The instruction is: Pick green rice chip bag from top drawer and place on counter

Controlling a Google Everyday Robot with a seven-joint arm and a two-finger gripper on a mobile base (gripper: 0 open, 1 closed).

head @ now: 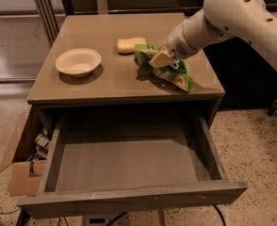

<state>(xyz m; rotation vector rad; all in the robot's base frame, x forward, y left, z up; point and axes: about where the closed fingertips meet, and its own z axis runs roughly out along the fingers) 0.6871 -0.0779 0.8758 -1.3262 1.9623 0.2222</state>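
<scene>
The green rice chip bag [177,76] lies crumpled on the right side of the counter [110,79], its lower end near the front right edge. My gripper [160,59] comes in from the upper right on a white arm and is opening at the bag's upper left part, just above the counter. The top drawer [129,164] is pulled fully out below the counter, and its flat bottom is bare.
A white bowl [78,61] sits on the left of the counter. A yellow sponge [130,44] lies just behind and left of the bag. An open cardboard box [20,173] stands on the floor left of the drawer.
</scene>
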